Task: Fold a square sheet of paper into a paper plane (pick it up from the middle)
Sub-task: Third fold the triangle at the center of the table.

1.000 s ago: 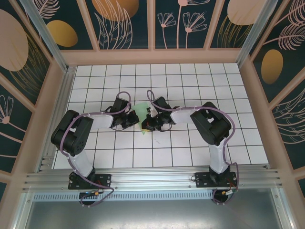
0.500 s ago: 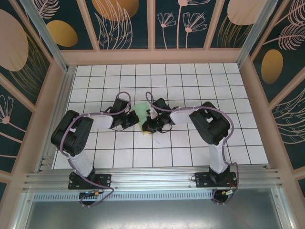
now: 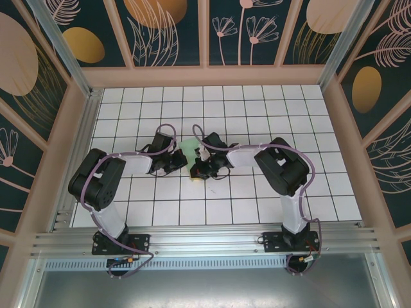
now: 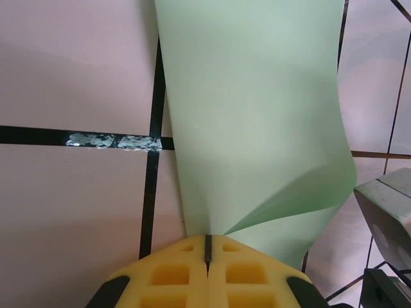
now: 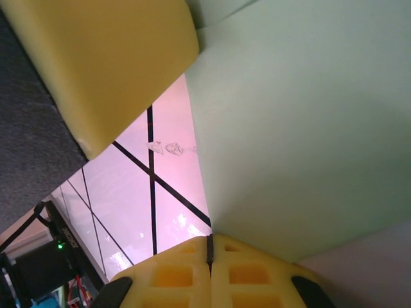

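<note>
Two pincers meet near the middle of the bench (image 3: 270,109), both clenched on the same pale green paper (image 3: 188,147). From above, the left pincer (image 3: 182,160) reaches in from the left and the right pincer (image 3: 196,169) from the right. Their tips are close together, and a small patch of the paper shows just beyond them, toward the far side.

In the left wrist view the left pincer (image 4: 207,247) has its yellow pads (image 4: 173,273) pressed flat together, and the paper (image 4: 250,122) comes out of the seam between them. It spreads away over the white tiles (image 4: 70,70) as a wide strip, and on its right side an edge curls over in a soft bend. A grey part (image 4: 385,212) sits at the lower right, just beside the paper.

In the right wrist view the right pincer (image 5: 209,247) is likewise closed, pads (image 5: 173,276) touching. The paper (image 5: 308,115) is pinched at the seam and fans out to the upper right. A yellow block (image 5: 96,64) fills the upper left, touching the paper's top edge. Whether the paper rests on the tiles or hangs above them I cannot tell.
</note>
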Robot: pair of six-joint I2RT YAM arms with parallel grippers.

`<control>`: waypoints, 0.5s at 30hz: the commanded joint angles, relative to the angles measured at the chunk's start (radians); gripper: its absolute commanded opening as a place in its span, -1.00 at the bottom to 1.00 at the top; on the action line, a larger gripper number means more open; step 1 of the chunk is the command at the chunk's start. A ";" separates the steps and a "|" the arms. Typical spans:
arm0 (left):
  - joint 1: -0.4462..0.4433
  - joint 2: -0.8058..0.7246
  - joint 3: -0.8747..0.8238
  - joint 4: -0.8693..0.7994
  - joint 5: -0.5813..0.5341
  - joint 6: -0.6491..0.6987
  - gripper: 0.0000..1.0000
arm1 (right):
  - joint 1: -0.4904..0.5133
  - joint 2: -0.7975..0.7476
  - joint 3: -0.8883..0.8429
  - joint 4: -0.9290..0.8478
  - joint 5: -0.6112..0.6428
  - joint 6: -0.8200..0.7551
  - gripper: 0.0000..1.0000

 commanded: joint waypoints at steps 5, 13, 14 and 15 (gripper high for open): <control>0.001 0.003 -0.023 -0.052 -0.074 -0.003 -1.00 | 0.046 -0.031 -0.019 -0.148 0.000 -0.119 -0.87; 0.001 -0.004 -0.023 -0.054 -0.075 0.004 -1.00 | -0.061 -0.203 -0.062 0.020 0.064 -0.014 -0.83; 0.001 -0.002 -0.023 -0.053 -0.073 0.005 -1.00 | -0.067 -0.191 -0.052 0.015 0.066 -0.019 -0.83; 0.001 -0.002 -0.022 -0.054 -0.072 0.006 -1.00 | -0.067 -0.171 -0.034 -0.003 0.070 -0.022 -0.83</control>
